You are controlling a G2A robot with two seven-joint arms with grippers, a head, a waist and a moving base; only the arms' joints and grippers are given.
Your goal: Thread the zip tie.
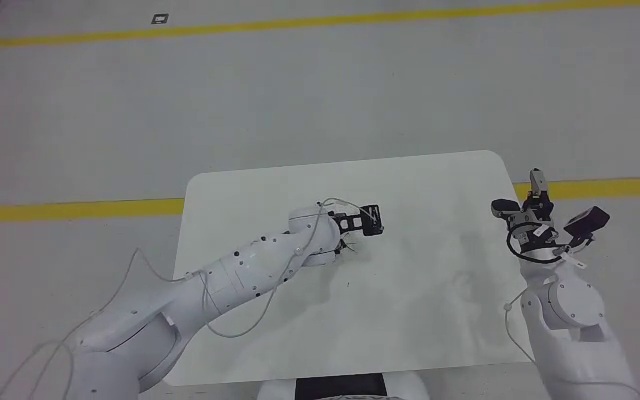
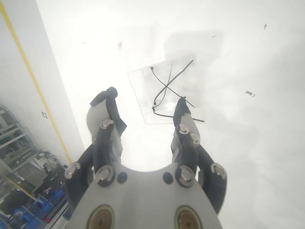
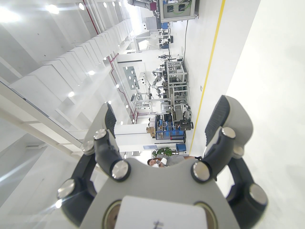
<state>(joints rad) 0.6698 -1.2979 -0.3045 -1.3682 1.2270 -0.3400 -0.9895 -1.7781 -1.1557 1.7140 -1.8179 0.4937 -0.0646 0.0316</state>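
Several thin black zip ties (image 2: 166, 88) lie crossed over one another on a clear flat sheet (image 2: 140, 82) on the white table (image 1: 440, 180). My left gripper (image 2: 145, 101) hangs open just above the sheet's near edge, over the middle of the table (image 1: 372, 221). One of its fingertips (image 2: 181, 107) sits over the end of a zip tie; whether it touches I cannot tell. My right gripper (image 3: 164, 115) is open and holds nothing. It stands off the table's right edge (image 1: 520, 200), pointing away toward the room.
The table's right half around (image 1: 450, 260) is bare, with small dark specks (image 2: 249, 93) on the surface. A yellow floor line (image 1: 90, 210) runs behind the table. Shelves and blue bins (image 2: 35, 206) stand beyond the table's edge.
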